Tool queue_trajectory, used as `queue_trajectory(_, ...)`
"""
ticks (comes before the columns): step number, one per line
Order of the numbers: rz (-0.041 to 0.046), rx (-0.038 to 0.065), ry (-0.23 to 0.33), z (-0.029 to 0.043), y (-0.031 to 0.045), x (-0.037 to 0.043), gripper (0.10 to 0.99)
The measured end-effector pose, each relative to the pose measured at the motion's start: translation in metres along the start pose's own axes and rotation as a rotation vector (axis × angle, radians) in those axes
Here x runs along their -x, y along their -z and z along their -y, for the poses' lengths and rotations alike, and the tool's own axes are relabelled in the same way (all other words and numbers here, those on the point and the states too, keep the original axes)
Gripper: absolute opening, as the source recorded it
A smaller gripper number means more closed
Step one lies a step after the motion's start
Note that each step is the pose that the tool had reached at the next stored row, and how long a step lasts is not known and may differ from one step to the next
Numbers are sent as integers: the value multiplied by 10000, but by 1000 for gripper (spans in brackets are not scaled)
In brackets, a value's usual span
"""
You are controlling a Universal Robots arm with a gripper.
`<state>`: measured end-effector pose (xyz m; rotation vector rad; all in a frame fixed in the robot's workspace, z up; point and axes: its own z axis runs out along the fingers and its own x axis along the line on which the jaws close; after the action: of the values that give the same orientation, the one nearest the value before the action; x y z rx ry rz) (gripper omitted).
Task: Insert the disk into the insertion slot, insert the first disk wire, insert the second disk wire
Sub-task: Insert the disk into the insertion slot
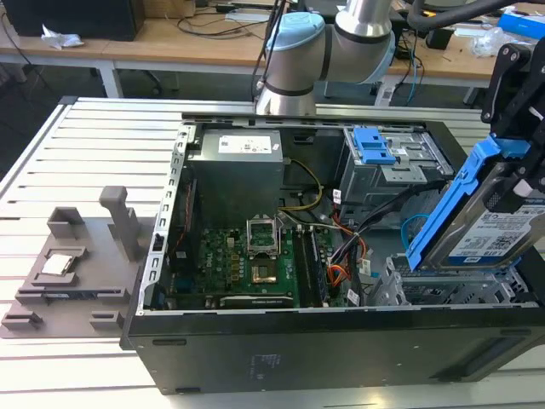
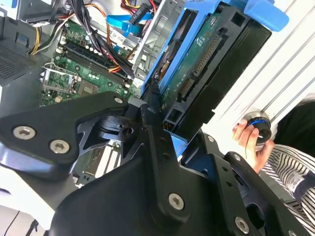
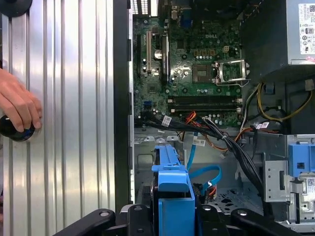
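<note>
1. A ribbed aluminium table (image 1: 51,170) carries an open computer case (image 1: 341,349).
2. The gripper (image 1: 516,153) clamps the disk (image 1: 498,230), which is tilted with its lower edge near the rim of the insertion slot (image 1: 443,290).
3. A blue cable (image 3: 204,172) loops beside that bay, and a person's hand (image 3: 17,105) rests on the table outside the case wall.

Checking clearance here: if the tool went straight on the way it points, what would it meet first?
Probably the insertion slot: the tool grips the disk tilted above that grey cage, so the disk's lower edge should touch it first, though depth is unclear.
</note>
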<state>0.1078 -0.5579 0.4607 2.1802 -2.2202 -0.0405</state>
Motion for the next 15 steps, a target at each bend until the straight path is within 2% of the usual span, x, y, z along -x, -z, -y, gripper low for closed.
queue_trajectory(6,2,0,0,0,-122,79,369)
queue_trajectory(15,0,-1,0,1,-236,102,369)
